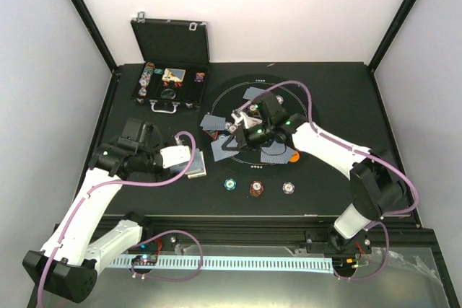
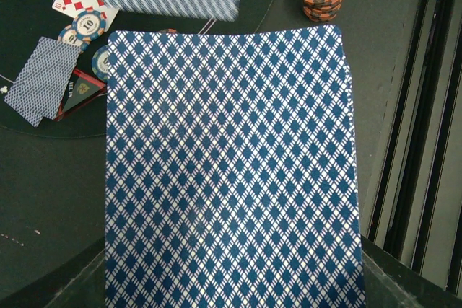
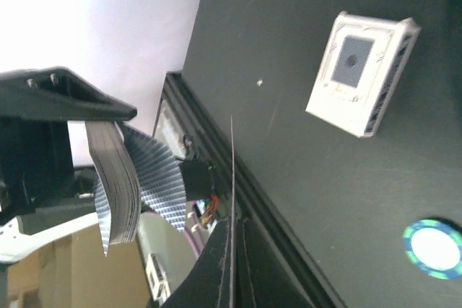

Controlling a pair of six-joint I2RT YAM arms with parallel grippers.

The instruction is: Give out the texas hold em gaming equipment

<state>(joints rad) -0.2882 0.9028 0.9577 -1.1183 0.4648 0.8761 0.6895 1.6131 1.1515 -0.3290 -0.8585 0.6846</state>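
A black counter walled in white is shown. Dealing is under way: the blue, diamond-backed deck is clamped in the closed left claw beside the round mat. One card, seen edge-on, is pinched in the closed right claw. Next, it likely needs laying down flat.

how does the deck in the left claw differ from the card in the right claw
The deck is a thick stack; the card is a single sheet. The deck shows its blue diamond-patterned back to the left wrist camera; the card appears only edge-on, as a thin line, in the right wrist view. The left claw holds the deck, the right claw the card. Both are gripped in a shut claw.
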